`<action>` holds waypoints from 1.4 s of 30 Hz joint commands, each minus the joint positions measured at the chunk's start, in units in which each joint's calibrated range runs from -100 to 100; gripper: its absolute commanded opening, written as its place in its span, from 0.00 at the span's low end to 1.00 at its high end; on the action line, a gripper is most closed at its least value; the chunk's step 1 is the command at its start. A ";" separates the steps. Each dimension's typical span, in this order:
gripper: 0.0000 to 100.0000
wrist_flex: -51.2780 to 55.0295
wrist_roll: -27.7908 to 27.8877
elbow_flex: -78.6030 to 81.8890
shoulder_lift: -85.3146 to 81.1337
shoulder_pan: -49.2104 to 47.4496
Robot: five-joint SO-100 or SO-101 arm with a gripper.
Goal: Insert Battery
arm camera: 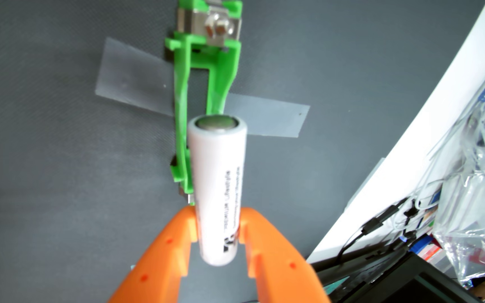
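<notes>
Fingers [188, 230] of orange plastic were clamped on the lower part of the white battery [218, 174], which was held lengthwise over the green holder [203, 87] taped to the grey surface [46, 145]. The step in hand was judged to be alignment: the battery appeared shifted slightly right of the slot, not yet seated. A small leftward correction and a lowering between the end contacts seemed to be called for.

One white battery [218, 186], one green holder [203, 96], two tape strips [132, 84], one plastic bag [480, 174]
</notes>
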 commanded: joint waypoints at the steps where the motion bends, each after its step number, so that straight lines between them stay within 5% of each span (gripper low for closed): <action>1: 0.02 -1.42 -1.89 0.06 0.05 -2.57; 42: 0.02 -3.45 -4.06 -0.21 5.39 -2.33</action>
